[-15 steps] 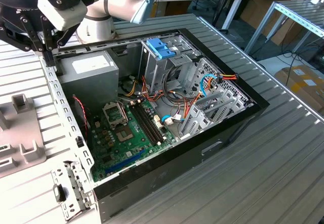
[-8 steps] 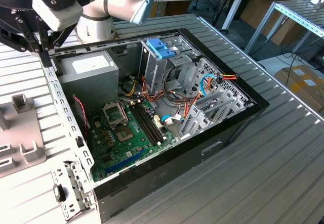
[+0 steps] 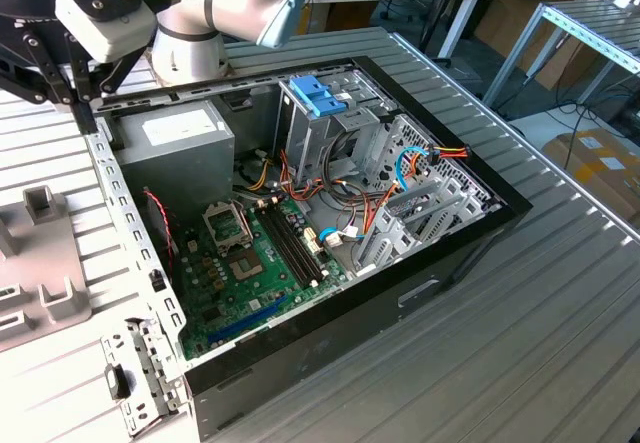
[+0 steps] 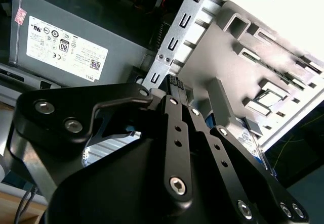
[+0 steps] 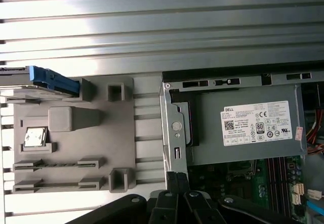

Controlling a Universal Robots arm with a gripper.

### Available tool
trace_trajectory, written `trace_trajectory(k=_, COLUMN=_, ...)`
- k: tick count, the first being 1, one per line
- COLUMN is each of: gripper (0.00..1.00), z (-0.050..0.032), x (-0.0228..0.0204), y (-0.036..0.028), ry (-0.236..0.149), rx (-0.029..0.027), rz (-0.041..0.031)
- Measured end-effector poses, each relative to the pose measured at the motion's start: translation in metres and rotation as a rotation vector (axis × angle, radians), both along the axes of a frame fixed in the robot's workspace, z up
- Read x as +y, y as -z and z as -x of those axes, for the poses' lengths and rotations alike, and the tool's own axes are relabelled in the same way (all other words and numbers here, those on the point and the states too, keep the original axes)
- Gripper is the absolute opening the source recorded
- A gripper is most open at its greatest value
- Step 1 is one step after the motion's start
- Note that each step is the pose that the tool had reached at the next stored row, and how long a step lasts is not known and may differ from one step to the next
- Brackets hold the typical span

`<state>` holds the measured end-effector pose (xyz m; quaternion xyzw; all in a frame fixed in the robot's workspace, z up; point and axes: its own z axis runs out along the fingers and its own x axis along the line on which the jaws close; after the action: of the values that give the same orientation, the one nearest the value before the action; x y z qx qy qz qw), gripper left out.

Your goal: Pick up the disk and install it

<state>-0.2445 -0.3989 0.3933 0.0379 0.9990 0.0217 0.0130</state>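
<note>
The disk [image 5: 44,78] stands on its edge along one side of a grey fixture plate [image 5: 76,148] beside the computer case, its blue end tab showing against the plate. My gripper [image 5: 177,177] hangs over the case's metal side wall [image 5: 174,133], between the fixture and the power supply, well apart from the disk. In the second wrist view the gripper [image 4: 174,84] has its black fingers pressed together with nothing between them. In the exterior view the gripper [image 3: 80,98] sits at the far left corner of the open case.
The open computer case [image 3: 470,233] lies on a ribbed metal table [image 3: 500,363]. Inside are a grey power supply [image 3: 175,138], a green motherboard [image 3: 250,263], coloured cables and a drive cage topped by a light-blue plastic part [image 3: 318,93]. The fixture plate [image 3: 40,263] has raised posts.
</note>
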Motion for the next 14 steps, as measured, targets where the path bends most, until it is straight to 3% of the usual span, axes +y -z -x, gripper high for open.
trace_trajectory(k=14, gripper=0.11, z=0.0086, x=0.0, y=0.0, ry=0.0, rx=0.0, rz=0.0)
